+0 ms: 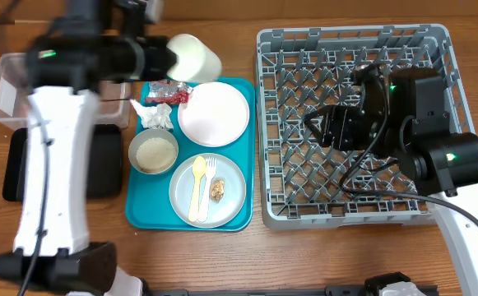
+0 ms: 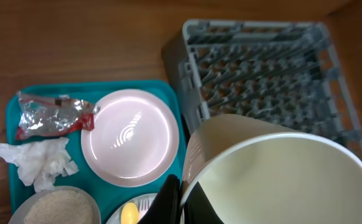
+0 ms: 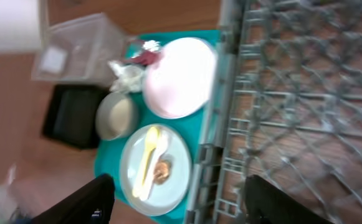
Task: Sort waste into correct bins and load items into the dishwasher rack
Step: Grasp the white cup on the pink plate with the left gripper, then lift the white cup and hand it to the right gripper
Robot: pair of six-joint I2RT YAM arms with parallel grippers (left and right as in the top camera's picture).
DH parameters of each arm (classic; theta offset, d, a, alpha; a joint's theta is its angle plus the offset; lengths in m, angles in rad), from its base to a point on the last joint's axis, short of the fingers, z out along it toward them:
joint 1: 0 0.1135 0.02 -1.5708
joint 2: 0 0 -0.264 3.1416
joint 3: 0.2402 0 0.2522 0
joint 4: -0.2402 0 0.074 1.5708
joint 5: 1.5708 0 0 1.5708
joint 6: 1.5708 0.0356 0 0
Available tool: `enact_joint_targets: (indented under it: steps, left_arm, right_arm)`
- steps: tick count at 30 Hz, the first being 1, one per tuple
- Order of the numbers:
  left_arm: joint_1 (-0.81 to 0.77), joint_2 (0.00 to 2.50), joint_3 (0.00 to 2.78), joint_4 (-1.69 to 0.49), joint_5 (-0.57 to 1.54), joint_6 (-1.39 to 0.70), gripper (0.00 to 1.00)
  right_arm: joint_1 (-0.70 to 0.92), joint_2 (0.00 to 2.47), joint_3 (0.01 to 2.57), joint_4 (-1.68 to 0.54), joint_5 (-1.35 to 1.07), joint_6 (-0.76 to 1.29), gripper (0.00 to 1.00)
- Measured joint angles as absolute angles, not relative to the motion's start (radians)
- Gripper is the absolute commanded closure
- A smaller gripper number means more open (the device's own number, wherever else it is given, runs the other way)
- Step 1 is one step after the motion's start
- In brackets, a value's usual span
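**Cup Aloft, Rack Still Empty**

The left gripper was closed on the wall of the cup, holding it clear of the table above the far edge of the teal tray. In the left wrist view one dark finger pressed the outside of the cup near its rim. The other finger was hidden, so how deep the grip went could not be told. The rack stood just right of the tray, with no dishes in it.

The right gripper hung over the middle of the rack, jaws wide apart and holding nothing.

The main risk was a clash. If the cup was bound for the rack, its path ran straight toward the right arm, and two arms over one crate could knock together. A pinch on one thin wall was the second worry: the cup could pivot or slip during a fast swing. If dropped early, it would land on the white plate or the wrapper below.

Set down off-square, it could catch on a peg and tip.

Everything else waited on the tray — the napkin, the rice bowl, and the spoon, fork and scrap on the grey plate.
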State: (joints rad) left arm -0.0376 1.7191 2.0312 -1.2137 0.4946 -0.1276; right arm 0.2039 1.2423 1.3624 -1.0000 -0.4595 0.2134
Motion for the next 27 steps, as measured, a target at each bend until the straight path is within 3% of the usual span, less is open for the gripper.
enact_joint_targets:
  steps: [4,13,20,22,27]
  left_arm:
    - [0.091,1.7,2.038,-1.283,0.729,-0.07,0.96]
    - [0.09,1.72,2.037,-1.391,1.165,0.109,0.96]
    - [-0.014,1.72,2.037,-1.383,1.273,0.139,0.96]
    - [-0.078,1.72,2.037,-1.377,1.289,0.143,0.96]
    - [-0.109,1.721,2.037,-1.375,1.329,0.162,0.96]
  right_arm:
    - [0.204,1.242,1.363,-0.905,-0.627,0.157,0.26]
    - [0.204,1.242,1.364,-0.754,-0.959,0.044,0.26]
    - [0.204,1.254,1.369,-0.567,-1.151,0.011,0.25]
    - [0.204,1.258,1.37,-0.498,-1.205,-0.004,0.19]
    - [0.204,1.258,1.371,-0.401,-1.269,-0.022,0.17]
